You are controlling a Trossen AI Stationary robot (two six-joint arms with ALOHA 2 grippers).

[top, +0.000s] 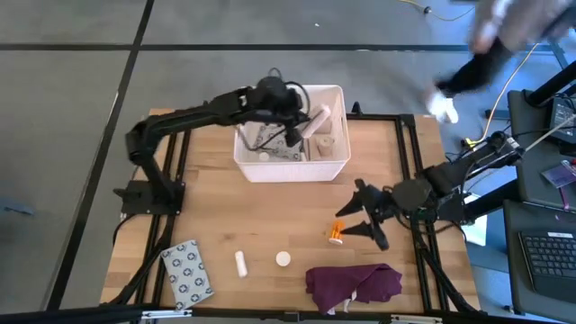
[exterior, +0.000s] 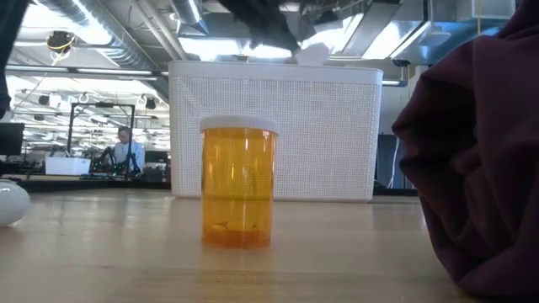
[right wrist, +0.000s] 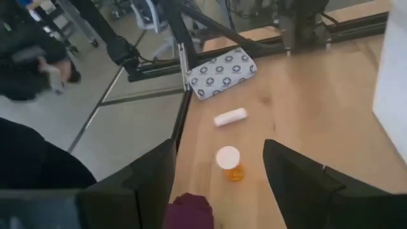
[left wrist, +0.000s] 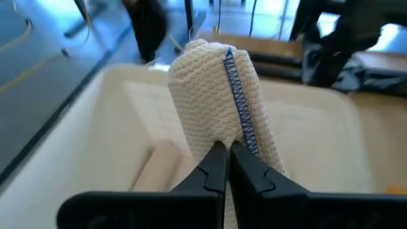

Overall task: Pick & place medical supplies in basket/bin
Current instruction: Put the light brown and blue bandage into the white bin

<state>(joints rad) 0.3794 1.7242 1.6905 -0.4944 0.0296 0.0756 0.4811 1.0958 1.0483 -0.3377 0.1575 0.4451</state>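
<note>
Wooden table [top: 225, 216]: we see left gripper [top: 297, 126] pinched on bandage roll [left wrist: 219, 102] over white bin [top: 337, 166]; right gripper [top: 360, 216] wide, pill bottle [top: 335, 234] seen between its fingers.

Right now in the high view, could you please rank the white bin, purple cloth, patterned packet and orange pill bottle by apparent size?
1. white bin
2. purple cloth
3. patterned packet
4. orange pill bottle, clearly smallest

A robotics lab: exposed ceiling ducts [exterior: 109, 38], a computer keyboard [top: 547, 254]
</note>
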